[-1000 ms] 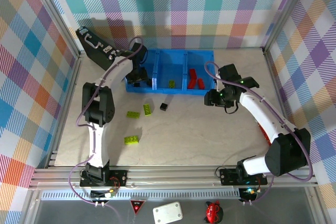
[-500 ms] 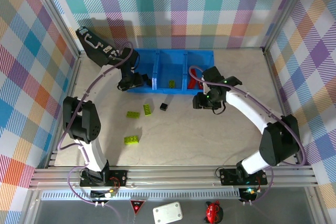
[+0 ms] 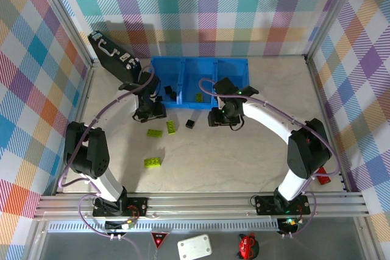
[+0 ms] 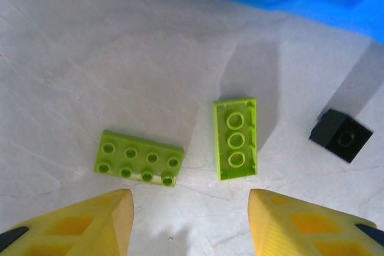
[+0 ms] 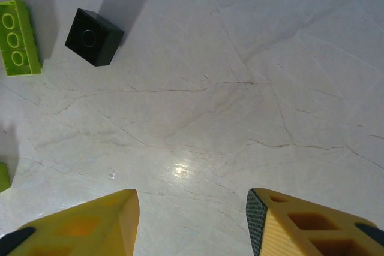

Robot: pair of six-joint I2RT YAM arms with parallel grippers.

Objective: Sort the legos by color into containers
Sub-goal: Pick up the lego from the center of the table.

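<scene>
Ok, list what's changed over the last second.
The left gripper pulled back from over the tray's left compartment to the table, above two lime bricks. A black brick now shows in that compartment. The right gripper swept left toward the loose black brick. Both stand open and empty. Tray and loose bricks stayed put.

Three lime legos (image 3: 152, 162) and one black lego (image 3: 190, 123) lie outside three blue compartments (image 3: 198, 79).
</scene>
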